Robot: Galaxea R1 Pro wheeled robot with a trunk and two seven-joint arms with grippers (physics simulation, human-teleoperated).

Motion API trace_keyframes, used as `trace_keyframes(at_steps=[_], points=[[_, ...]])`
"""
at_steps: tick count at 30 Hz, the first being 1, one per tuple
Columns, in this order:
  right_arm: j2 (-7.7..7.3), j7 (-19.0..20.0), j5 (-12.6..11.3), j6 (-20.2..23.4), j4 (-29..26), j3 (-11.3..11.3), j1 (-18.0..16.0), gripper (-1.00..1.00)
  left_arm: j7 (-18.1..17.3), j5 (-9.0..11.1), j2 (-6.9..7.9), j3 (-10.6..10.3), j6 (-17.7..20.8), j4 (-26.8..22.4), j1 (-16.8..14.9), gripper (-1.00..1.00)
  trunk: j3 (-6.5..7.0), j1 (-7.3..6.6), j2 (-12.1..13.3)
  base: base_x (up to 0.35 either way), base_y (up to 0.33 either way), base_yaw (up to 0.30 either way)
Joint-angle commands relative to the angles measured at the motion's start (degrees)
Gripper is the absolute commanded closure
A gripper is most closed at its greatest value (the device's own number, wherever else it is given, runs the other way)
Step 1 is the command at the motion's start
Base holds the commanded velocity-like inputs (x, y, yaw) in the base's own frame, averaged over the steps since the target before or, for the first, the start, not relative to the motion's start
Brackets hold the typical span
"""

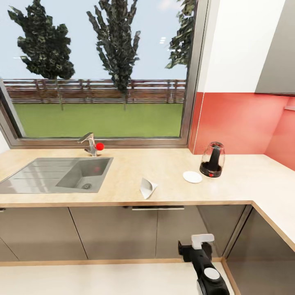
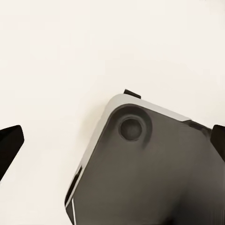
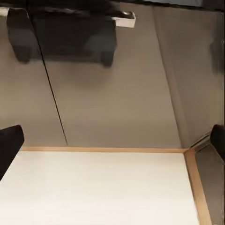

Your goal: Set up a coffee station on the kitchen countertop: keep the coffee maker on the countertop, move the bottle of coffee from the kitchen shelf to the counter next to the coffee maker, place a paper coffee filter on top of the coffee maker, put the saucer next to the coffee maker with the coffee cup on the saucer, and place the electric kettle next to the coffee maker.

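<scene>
The kitchen countertop [image 1: 123, 172] runs under the window and turns a corner at the right. On it the paper coffee filter [image 1: 147, 187] lies tipped on its side near the front edge. The saucer [image 1: 192, 177] rests bare to its right, and the electric kettle [image 1: 212, 159] stands just behind the saucer by the red wall. My right arm [image 1: 203, 262] hangs low in front of the cabinets. The right gripper [image 3: 112, 145] is open, facing the cabinet doors with nothing between its fingertips [image 3: 9, 143]. The left gripper [image 2: 112, 145] is open above the floor and a grey part of my base [image 2: 150, 168].
A steel sink [image 1: 61, 174] with a faucet [image 1: 89, 143] is set into the counter at left. Grey base cabinets [image 1: 114, 233] with a drawer handle [image 1: 157, 208] line the front. A large window sits behind; the counter's right leg [image 1: 274, 205] limits room there.
</scene>
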Motion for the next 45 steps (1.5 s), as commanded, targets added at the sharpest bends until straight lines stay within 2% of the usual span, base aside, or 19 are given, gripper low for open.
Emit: trace_keyframes(at_steps=[1,7,12,16,19,20,22,24,27,29,34,36,37,39,40,41,43,44,45], points=[[0.0,-0.1,0.9,0.7,-1.4,0.9,-1.2,-1.0,0.1,-0.4,0.12,0.1,-0.1,-0.1,0.0,-1.0,-0.08,0.01,-0.1,0.0,0.0,0.0],[0.0,-0.4,1.4,1.4,-2.9,3.0,-6.1,-1.0,0.1,-0.8,1.21,0.1,-0.3,-0.1,0.0,-1.0,-0.08,0.01,-0.1,0.0,0.0,0.0],[0.0,-1.5,1.4,10.8,-3.5,3.3,-14.2,-1.0,-0.1,-0.6,1.78,0.2,-0.5,-0.1,0.0,-1.0,-0.08,0.01,-0.1,0.0,0.0,0.0],[0.0,-2.6,1.3,18.2,-3.6,3.3,-18.6,-1.0,-0.4,-0.8,1.54,0.2,-0.5,-0.1,0.0,-1.0,-0.08,0.01,-0.1,0.0,0.0,0.0],[0.0,-2.8,1.2,20.9,-3.6,3.3,-20.8,-1.0,-0.5,-0.9,1.51,0.2,-0.6,-0.1,0.0,-1.0,-0.08,0.01,-0.1,0.0,0.0,0.0],[0.0,-3.2,1.2,22.0,-3.6,3.3,-22.4,-1.0,-0.5,-0.9,1.63,0.2,-0.6,-0.1,0.0,-1.0,-0.08,0.01,-0.1,0.0,0.0,0.0],[0.0,-5.1,1.1,27.0,-3.6,3.3,-27.9,-1.0,-0.5,-1.1,1.86,0.1,-0.5,-0.1,0.0,-1.0,-0.08,0.01,-0.1,0.0,0.0,0.0],[0.0,-6.6,1.1,32.7,-3.6,3.3,-32.9,-1.0,-0.5,-2.5,2.12,0.0,-0.6,-0.1,0.0,-1.0,-0.08,0.01,-0.1,0.0,0.0,0.0],[0.0,-7.1,1.1,32.8,-3.6,3.3,-36.6,-1.0,-0.5,-4.9,2.31,0.0,-0.7,-0.1,0.0,-1.0,-0.08,0.01,-0.1,0.0,0.0,0.0],[0.0,-7.2,1.1,32.8,-3.5,3.3,-37.6,-1.0,-0.5,-5.7,2.36,0.0,-0.8,-0.1,0.0,-1.0,-0.08,0.01,-0.1,0.0,0.0,0.0],[0.0,-7.1,0.4,32.8,-3.0,3.1,-38.7,-1.0,0.1,-6.2,2.62,0.1,-0.8,0.0,0.0,-1.0,-0.08,0.01,-0.1,0.0,0.0,0.0],[0.0,-7.1,0.1,32.8,-2.1,3.0,-40.4,-1.0,0.4,-6.2,2.72,0.1,-0.3,0.0,0.0,-1.0,-0.08,0.01,-0.1,0.0,0.0,0.0],[0.0,-7.0,-0.3,32.8,1.0,2.7,-42.5,-1.0,0.5,-6.2,2.93,0.1,0.2,0.1,0.0,-1.0,-0.08,0.01,-0.1,0.0,0.0,0.0],[0.0,-7.1,-2.2,32.8,12.4,-0.2,-48.8,-1.0,0.4,-6.3,3.3,0.0,1.1,0.1,0.0,-1.0,-0.08,0.01,-0.1,0.0,0.0,0.0],[0.0,-7.1,-3.1,32.8,19.0,-3.3,-52.2,-1.0,0.2,-6.6,3.38,0.0,1.2,0.1,0.0,-1.0,-0.08,0.01,-0.1,0.0,0.0,0.0],[0.0,-7.1,-3.5,32.8,23.0,-5.4,-54.1,-1.0,0.2,-6.8,3.41,0.0,1.2,0.1,0.0,-1.0,-0.08,0.01,-0.1,0.0,0.0,0.0],[0.0,-7.2,-3.9,32.8,29.9,-7.8,-57.3,-1.0,0.1,-7.0,3.44,-0.1,1.0,0.1,0.0,-1.0,-0.08,0.01,-0.1,0.0,0.0,0.0],[-1.26,-7.3,-4.9,32.8,42.8,-9.6,-63.8,-1.0,0.0,-7.1,3.49,-0.1,0.8,0.0,0.0,-1.0,-0.08,0.01,-0.1,0.0,0.0,0.0],[-2.25,-7.3,-5.9,32.8,45.7,-9.8,-64.8,-1.0,0.0,-7.1,3.51,-0.2,0.9,0.0,0.0,-1.0,-0.08,0.01,-0.1,0.0,0.0,0.0]])
